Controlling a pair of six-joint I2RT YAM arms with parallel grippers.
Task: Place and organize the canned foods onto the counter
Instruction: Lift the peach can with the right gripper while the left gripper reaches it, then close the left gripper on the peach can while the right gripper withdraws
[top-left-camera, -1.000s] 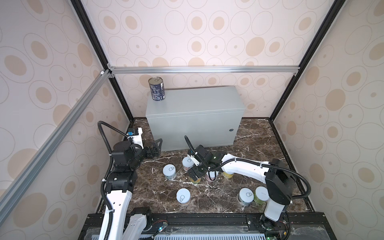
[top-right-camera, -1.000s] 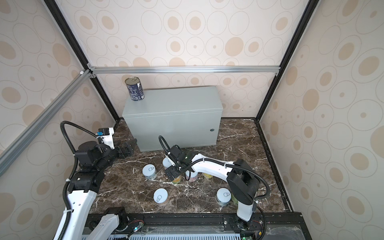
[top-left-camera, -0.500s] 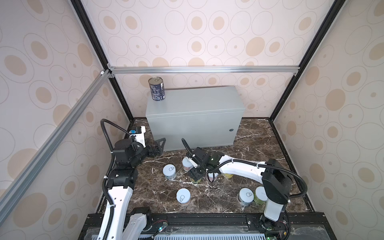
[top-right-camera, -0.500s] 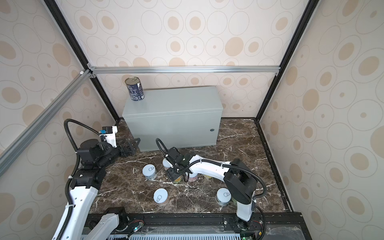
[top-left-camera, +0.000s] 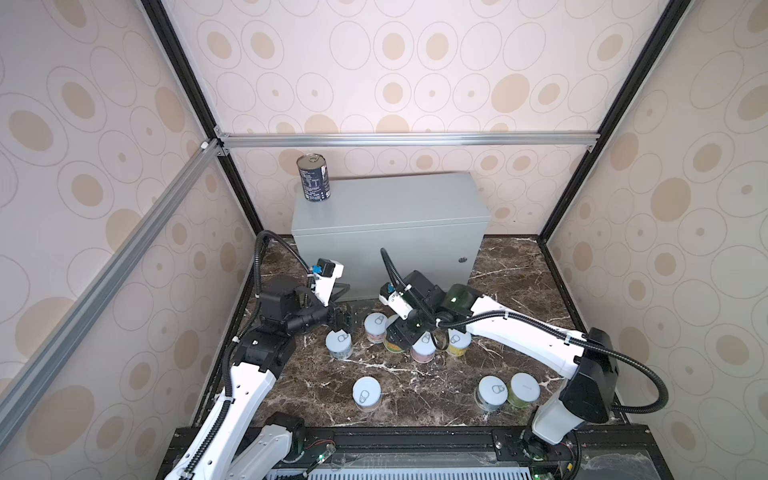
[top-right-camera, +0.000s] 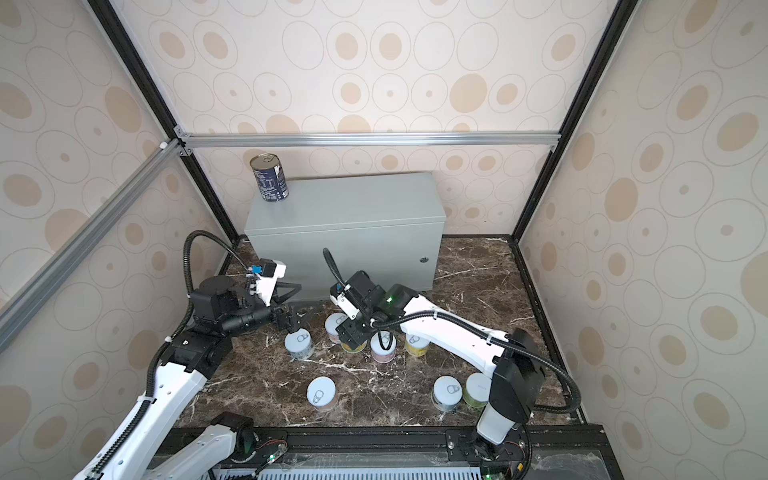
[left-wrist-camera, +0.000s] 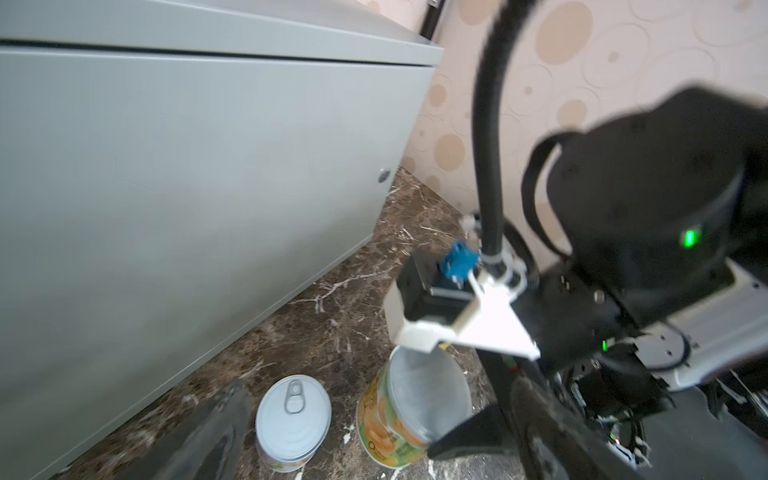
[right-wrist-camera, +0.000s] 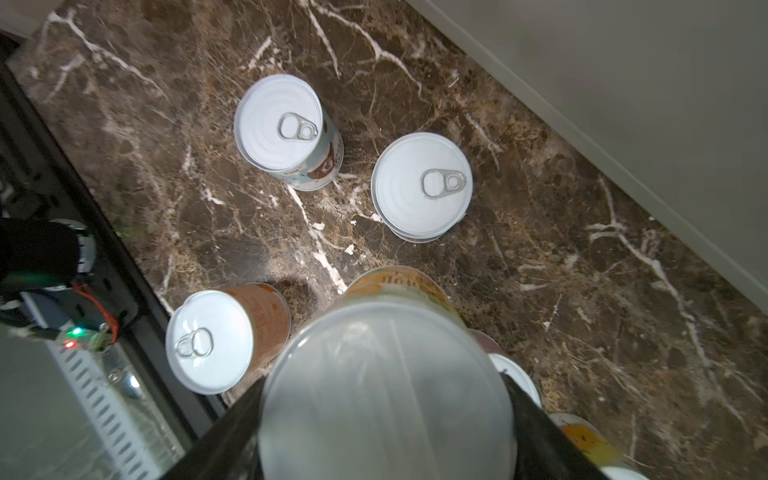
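My right gripper (top-left-camera: 401, 338) is shut on an orange-and-green can (right-wrist-camera: 386, 386) with a cloudy plastic lid; black fingers (right-wrist-camera: 224, 428) press both its sides. In the left wrist view that can (left-wrist-camera: 415, 411) hangs clear of the marble. My left gripper (top-left-camera: 343, 318) hangs open well above a pale-lidded can (top-left-camera: 338, 344), the pull-tab can (left-wrist-camera: 293, 419). Several more cans stand on the marble, among them a pink one (top-left-camera: 423, 349) and a yellow one (top-left-camera: 458, 343). The grey counter (top-left-camera: 390, 208) carries a dark-blue can (top-left-camera: 314, 178) at its back left corner.
Near the front edge stand a lone can (top-left-camera: 366, 392) and a pair, white-lidded (top-left-camera: 492, 390) and green (top-left-camera: 524, 388). Both arms crowd the cans in front of the counter's face (top-right-camera: 345, 262). Black frame posts and patterned walls close in the sides.
My right gripper has closed on the orange-and-green can. My left gripper has moved right and down, from beside the counter toward the pale-lidded can, still open.
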